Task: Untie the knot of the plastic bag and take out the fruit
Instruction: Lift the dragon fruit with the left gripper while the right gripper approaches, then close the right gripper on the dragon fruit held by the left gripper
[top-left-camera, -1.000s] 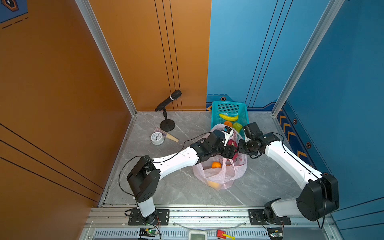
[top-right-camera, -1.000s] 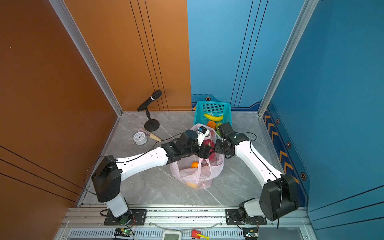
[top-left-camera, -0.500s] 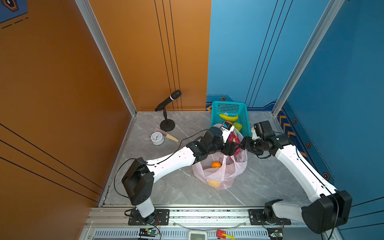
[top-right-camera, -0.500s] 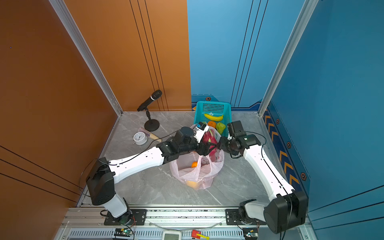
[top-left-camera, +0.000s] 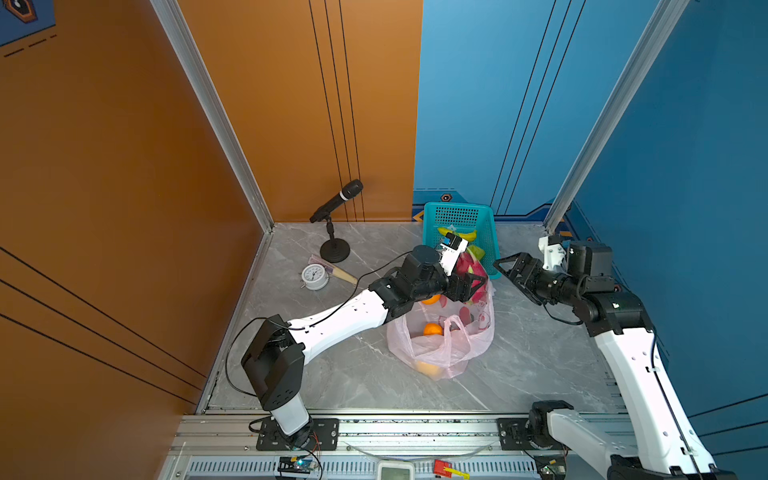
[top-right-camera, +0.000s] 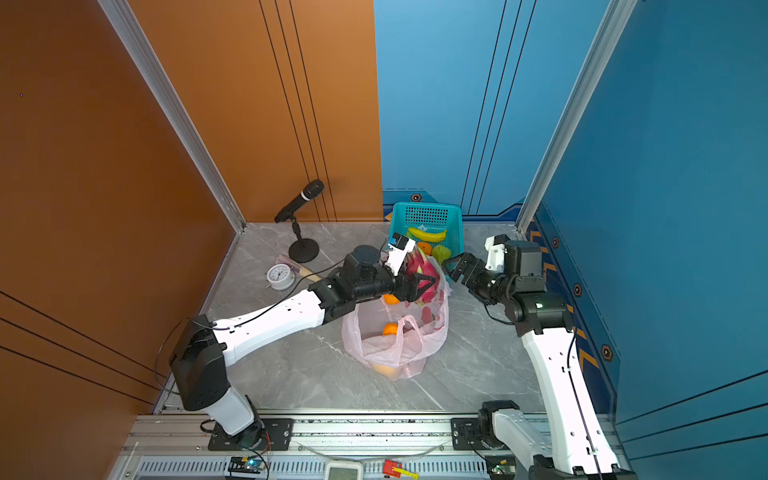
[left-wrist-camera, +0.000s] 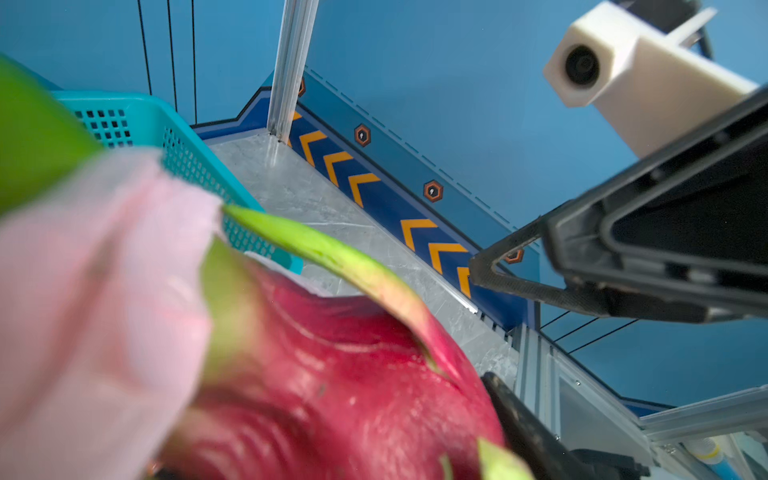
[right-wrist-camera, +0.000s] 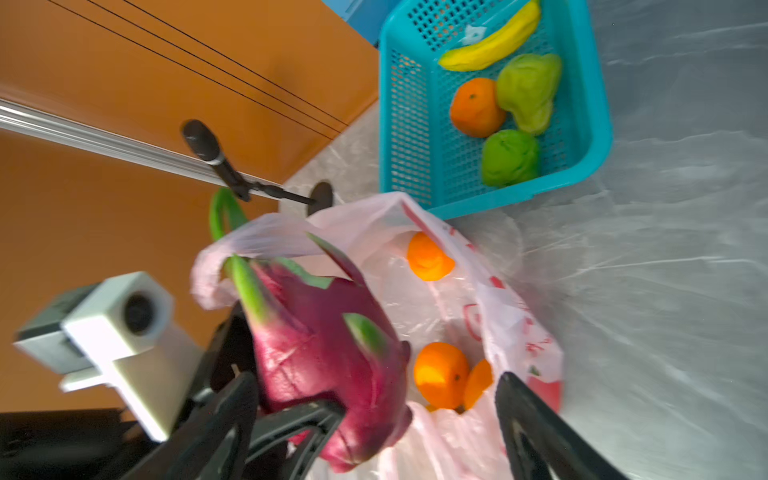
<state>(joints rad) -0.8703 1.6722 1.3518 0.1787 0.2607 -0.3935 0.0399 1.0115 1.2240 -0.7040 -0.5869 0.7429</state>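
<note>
The left end effector (top-left-camera: 473, 286) grips the magenta dragon fruit (top-left-camera: 468, 267) just above the open mouth of the plastic bag (top-left-camera: 440, 349). The bag sits on the counter (top-left-camera: 332, 374) with orange tangerines (top-left-camera: 433, 329) inside. The right end effector (top-left-camera: 505, 272) stands open, apart from the bag, near the teal basket (top-left-camera: 457, 214).

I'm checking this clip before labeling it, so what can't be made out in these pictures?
Fruit count in the plastic bag: in both top views the left arm and bag folds cover part of it.
How the left gripper holds the dragon fruit: left wrist view blurred, filled by fruit.
Time on the clock: too small in both top views.
</note>
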